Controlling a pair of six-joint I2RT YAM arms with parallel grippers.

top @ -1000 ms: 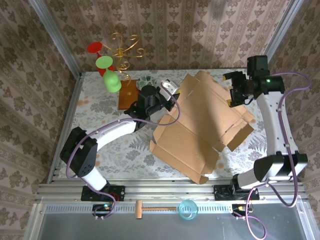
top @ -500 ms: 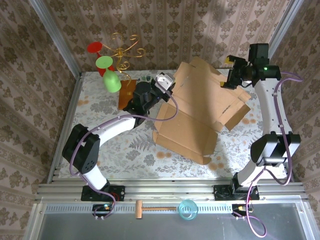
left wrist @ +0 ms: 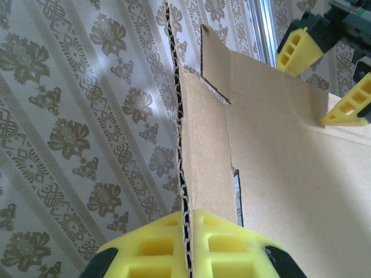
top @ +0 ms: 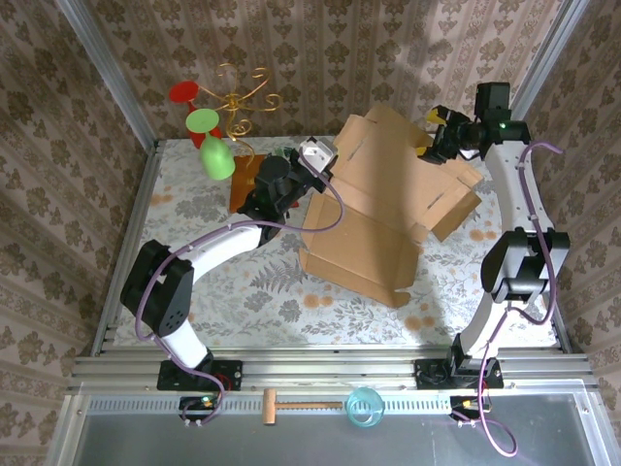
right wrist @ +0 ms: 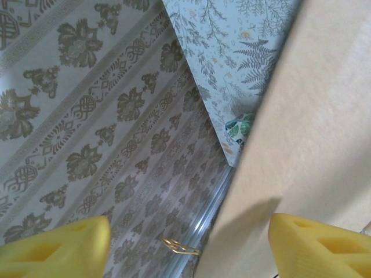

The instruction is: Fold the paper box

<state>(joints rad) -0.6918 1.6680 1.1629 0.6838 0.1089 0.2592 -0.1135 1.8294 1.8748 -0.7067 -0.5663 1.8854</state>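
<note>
Nearest: left tool (left wrist: 188,255) clamped on corrugated edge of paper box (left wrist: 272,168). Raised panel runs ahead of tool; lower half rests on counter (top: 213,291).

Risk, as we judge it: single-edge grip, so panel may slip out or tear at grip.

Far end: right tool (left wrist: 324,75) spread wide, astride panel edge, gripping nothing. If it closes late, panel may sag and crease off score line.

the paper box (top: 374,209) sits partly folded on the floral table (top: 194,282), near panel low and far panel tilted up. the left gripper (top: 318,160) meets its left edge, the right gripper (top: 432,136) its far right corner. an orange-brown board (top: 243,194) lies to the left.
</note>
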